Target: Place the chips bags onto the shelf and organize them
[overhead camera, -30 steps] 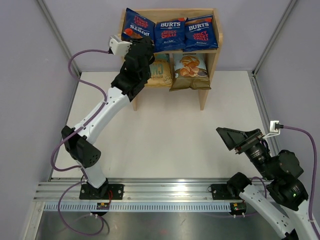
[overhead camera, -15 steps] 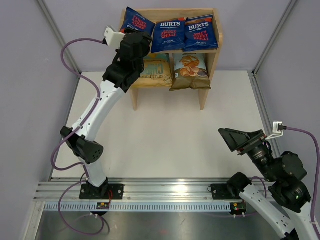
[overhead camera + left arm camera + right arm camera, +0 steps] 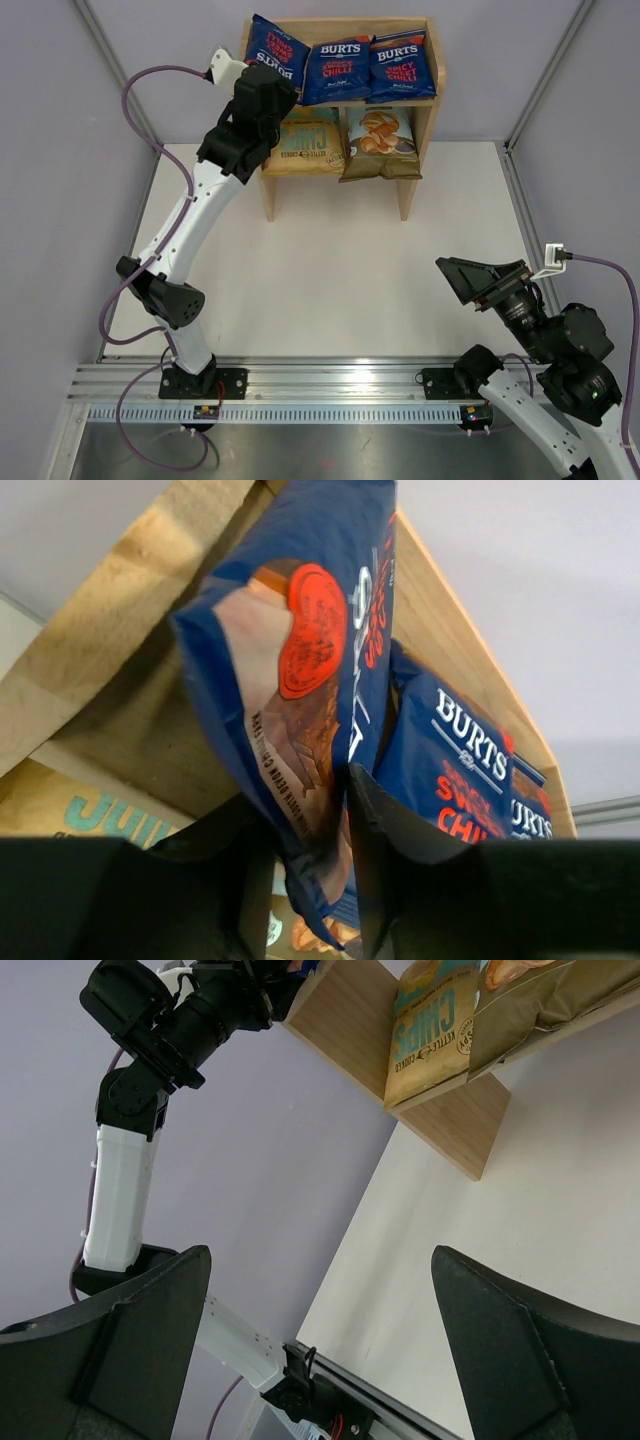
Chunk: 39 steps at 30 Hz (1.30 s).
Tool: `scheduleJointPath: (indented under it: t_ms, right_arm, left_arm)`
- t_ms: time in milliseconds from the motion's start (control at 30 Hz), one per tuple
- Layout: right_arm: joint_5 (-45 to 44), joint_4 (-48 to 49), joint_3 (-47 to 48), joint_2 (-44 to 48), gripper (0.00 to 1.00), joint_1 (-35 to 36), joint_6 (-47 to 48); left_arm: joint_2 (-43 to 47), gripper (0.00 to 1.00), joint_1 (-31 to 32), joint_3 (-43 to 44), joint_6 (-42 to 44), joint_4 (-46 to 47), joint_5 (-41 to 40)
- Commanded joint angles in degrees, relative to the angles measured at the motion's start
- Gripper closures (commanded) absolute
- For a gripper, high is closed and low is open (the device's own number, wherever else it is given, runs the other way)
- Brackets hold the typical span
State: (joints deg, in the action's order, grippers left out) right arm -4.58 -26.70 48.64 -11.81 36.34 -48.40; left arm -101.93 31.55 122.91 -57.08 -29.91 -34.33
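L gripper point(image 3: 305, 800) jaws part-closed, pinching bottom edge of leftmost Burts bag point(image 3: 300, 660), tilted on shelf point(image 3: 419, 150) top tier. R gripper point(image 3: 320, 1345) jaws wide open, empty.

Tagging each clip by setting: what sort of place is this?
Probably a lab robot test cell, not a shop: plain panel walls, robot arms bolted to an aluminium rail, one wooden shelf of chips bags.
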Motion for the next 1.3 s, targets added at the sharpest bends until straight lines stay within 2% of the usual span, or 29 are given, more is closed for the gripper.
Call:
scheduleJointPath:
  t_ms: [0, 133, 300, 533, 800, 833, 867, 967, 1100, 1133, 1267]
  right_arm:
    - [1.4, 1.0, 1.5, -1.0, 0.00, 0.1, 0.3]
    - [1.6, 1.1, 1.4, -1.1, 0.01, 0.1, 0.3]
    - [1.5, 1.1, 1.4, -1.0, 0.01, 0.1, 0.5]
    - [1.1, 0.1, 2.6, -0.8, 0.00, 0.2, 1.1]
    - [0.6, -0.3, 2.8, -0.3, 0.01, 0.1, 1.2]
    - [0.8, -0.3, 2.8, -0.3, 0.00, 0.1, 1.3]
    - [0.9, -0.4, 2.9, -0.3, 0.01, 0.1, 1.2]
    - [0.4, -1.2, 3.2, -0.1, 0.00, 0.1, 1.7]
    - [-0.2, -1.5, 3.7, -0.9, 0.00, 0.2, 2.3]
    - [-0.3, -1.8, 3.9, -1.4, 0.01, 0.1, 2.3]
    - [0.4, -2.6, 4.5, -3.0, 0.01, 0.1, 2.7]
  left_arm:
    - [1.9, 0.71, -0.3, 0.7, 2.9, -4.4, 1.0]
    - [2.4, 0.86, -0.9, -0.6, 3.4, -1.7, 3.2]
    - [1.9, 1.00, -4.0, -2.1, -2.7, 1.2, 15.2]
    - [0.3, 1.00, -4.5, -2.3, -8.0, 3.2, 22.0]
    - [1.6, 1.00, -4.1, -6.9, -14.2, 4.4, 20.6]
    - [2.2, 0.98, -4.1, -7.3, -14.2, 4.4, 20.0]
    - [2.3, 0.91, -4.1, -7.8, -14.1, 4.3, 19.3]
    - [2.7, 0.85, -4.1, -7.2, -13.1, 2.1, 16.3]
    - [3.0, 0.55, -4.1, -6.4, -10.8, 0.0, 14.1]
    - [2.8, 0.51, -4.0, -5.7, -10.3, -1.5, 13.7]
    - [2.0, 0.44, -3.4, -2.0, -6.9, -5.5, 9.4]
